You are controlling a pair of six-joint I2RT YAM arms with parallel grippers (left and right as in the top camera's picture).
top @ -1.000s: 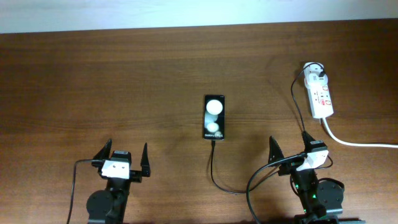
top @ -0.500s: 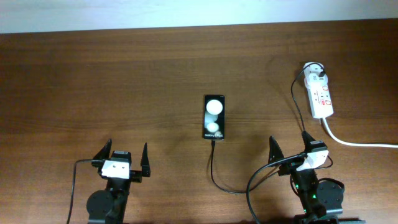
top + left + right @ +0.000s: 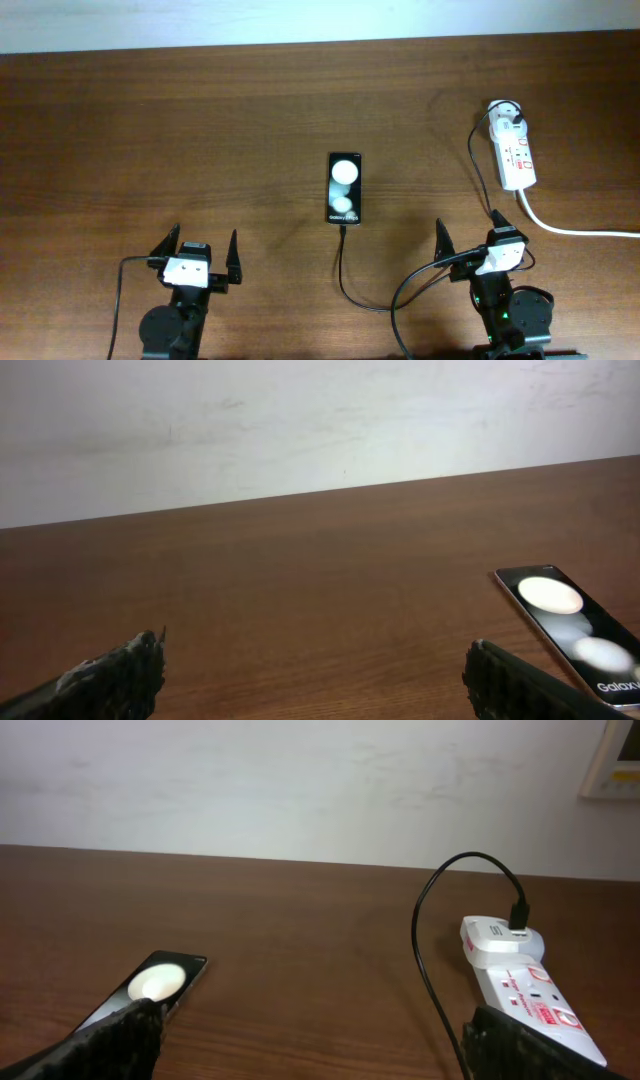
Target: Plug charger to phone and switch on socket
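The black phone lies flat at the table's middle, screen up with two round reflections. It also shows in the left wrist view and the right wrist view. The thin black charger cable runs from the phone's near end, loops toward the right arm, then up to the white adapter on the white socket strip; cable and strip show in the right wrist view. My left gripper and right gripper are open and empty near the table's front edge.
A thick white mains cord runs from the strip's near end off to the right. The arms' own black cables hang by their bases at the front. A white wall stands behind the far table edge.
The right gripper has shifted very slightly, and the black cable loop near its base has moved a little. The phone, the strip and the left arm have not moved.
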